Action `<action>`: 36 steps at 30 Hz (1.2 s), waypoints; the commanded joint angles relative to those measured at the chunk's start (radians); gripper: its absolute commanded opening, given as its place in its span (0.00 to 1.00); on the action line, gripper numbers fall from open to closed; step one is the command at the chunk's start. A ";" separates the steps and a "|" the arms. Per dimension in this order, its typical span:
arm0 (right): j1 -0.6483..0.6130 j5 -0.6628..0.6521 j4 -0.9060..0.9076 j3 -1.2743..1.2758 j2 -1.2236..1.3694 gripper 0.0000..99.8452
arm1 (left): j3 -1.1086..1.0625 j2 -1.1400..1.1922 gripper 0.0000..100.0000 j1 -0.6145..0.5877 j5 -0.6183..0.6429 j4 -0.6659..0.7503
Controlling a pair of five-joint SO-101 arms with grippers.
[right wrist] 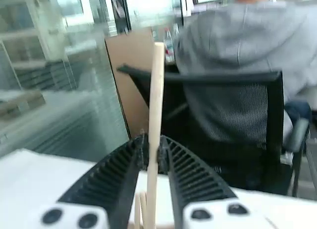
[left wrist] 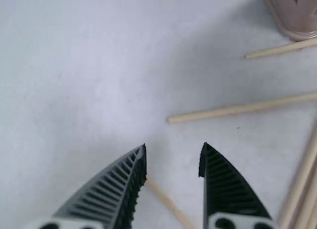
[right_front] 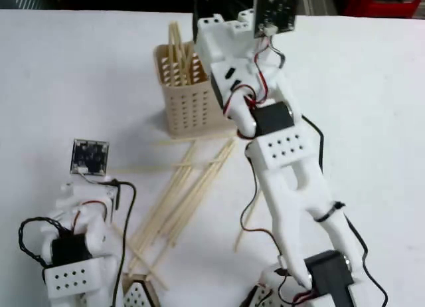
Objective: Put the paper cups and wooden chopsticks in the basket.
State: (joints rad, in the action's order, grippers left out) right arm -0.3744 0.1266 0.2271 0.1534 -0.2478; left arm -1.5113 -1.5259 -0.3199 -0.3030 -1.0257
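A cream perforated basket stands at the back of the white table with several wooden chopsticks upright in it. More chopsticks lie fanned out on the table in front of it. My right gripper is shut on one chopstick, which stands upright between its jaws; the right arm stretches up over the basket. My left gripper is open just above the table, with a loose chopstick lying under the gap. The left arm sits at the front left.
A single chopstick lies apart beside the right arm. Two chopsticks and the basket's corner lie beyond the left gripper. Black cables loop at the left arm's base. The table's far edge runs behind the basket.
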 commanded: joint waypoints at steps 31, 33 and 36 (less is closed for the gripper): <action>0.283 -0.003 0.957 0.463 -0.627 0.02 | 0.170 -0.008 0.18 0.012 -0.034 -0.071; 0.312 -0.003 0.957 0.540 -0.654 0.02 | 0.229 -0.008 0.18 0.045 -0.097 -0.121; 0.358 -0.003 0.952 0.631 -0.680 0.02 | 0.319 -0.007 0.18 0.084 -0.127 -0.206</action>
State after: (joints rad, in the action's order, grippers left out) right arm -0.0644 0.1235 1.1784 0.7380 -0.8876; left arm -1.3380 -1.5259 -0.2938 -0.3828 -1.1362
